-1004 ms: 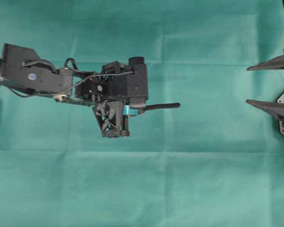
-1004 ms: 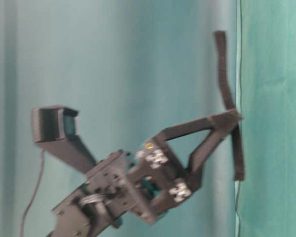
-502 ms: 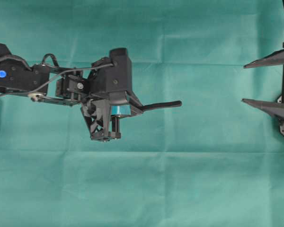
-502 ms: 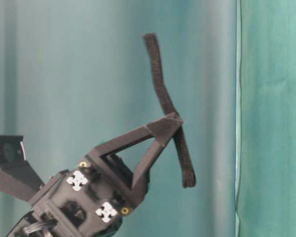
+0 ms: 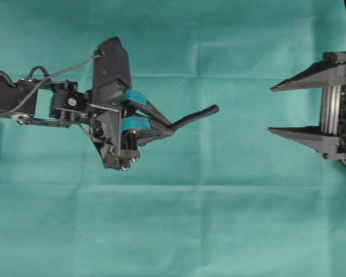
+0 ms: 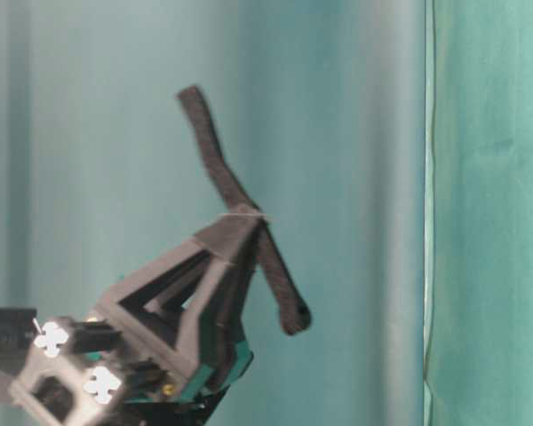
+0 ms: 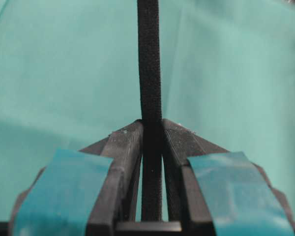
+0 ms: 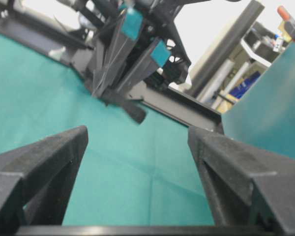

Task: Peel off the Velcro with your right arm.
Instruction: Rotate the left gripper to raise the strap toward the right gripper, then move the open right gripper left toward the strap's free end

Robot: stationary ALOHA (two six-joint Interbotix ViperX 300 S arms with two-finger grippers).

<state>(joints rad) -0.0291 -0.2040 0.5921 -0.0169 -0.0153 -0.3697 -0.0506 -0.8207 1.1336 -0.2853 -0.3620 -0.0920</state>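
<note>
your left pincer (image 5: 168, 128) clamps the velcro (image 5: 195, 116), its free end pointing toward your right pincer (image 5: 272, 109), spread wide, well apart.

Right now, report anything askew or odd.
The Velcro sticks out tilted from the shut left gripper, held clear of the green cloth. The right gripper is open, apart from it. Nothing looks damaged.

Left end effector (image 7: 152, 142) clamped on upright black Velcro (image 7: 149, 64), green cloth (image 7: 64, 73) behind
</note>
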